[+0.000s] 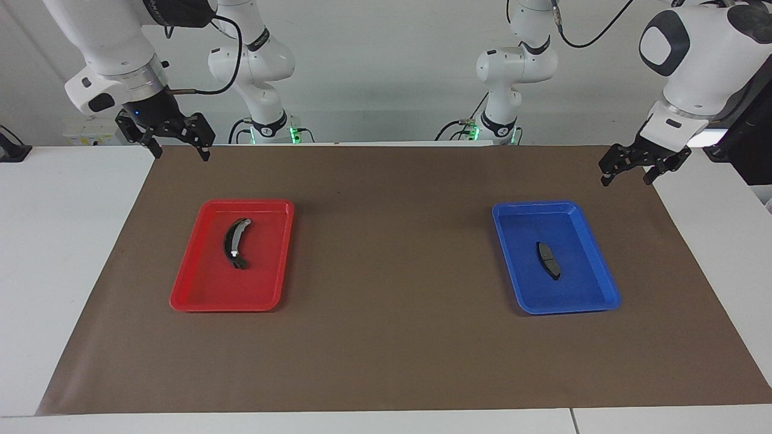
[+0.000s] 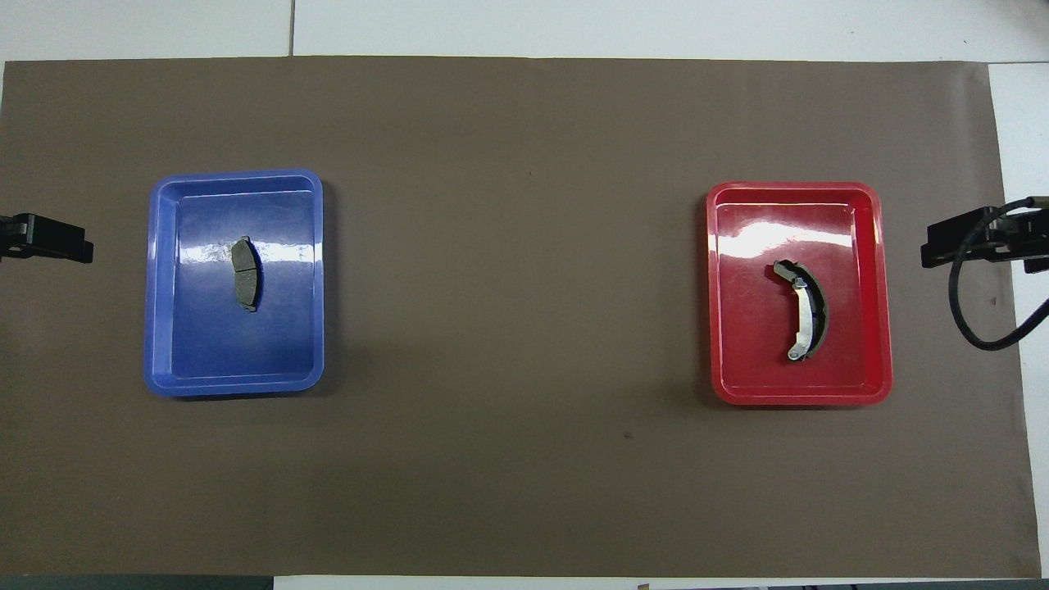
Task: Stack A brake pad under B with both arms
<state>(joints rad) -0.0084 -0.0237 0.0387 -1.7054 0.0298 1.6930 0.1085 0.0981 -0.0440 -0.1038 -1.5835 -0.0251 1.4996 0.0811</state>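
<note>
The A brake pad (image 1: pixel 547 260), a short flat dark-grey pad, lies in the blue tray (image 1: pixel 573 289) toward the left arm's end of the table; it also shows in the overhead view (image 2: pixel 244 262). B (image 1: pixel 236 243), a long curved crescent with silver metal, lies in the red tray (image 1: pixel 223 289) toward the right arm's end; it also shows in the overhead view (image 2: pixel 807 311). My left gripper (image 1: pixel 627 179) hangs open and empty over the mat's edge, beside the blue tray. My right gripper (image 1: pixel 181 154) hangs open and empty over the mat's edge, beside the red tray.
A brown mat (image 1: pixel 392 271) covers the table between the two trays. The blue tray (image 2: pixel 205 344) and the red tray (image 2: pixel 852 246) stand far apart. A black cable (image 2: pixel 975 319) loops down from the right gripper (image 2: pixel 967 246). The left gripper (image 2: pixel 49 238) shows at the view's edge.
</note>
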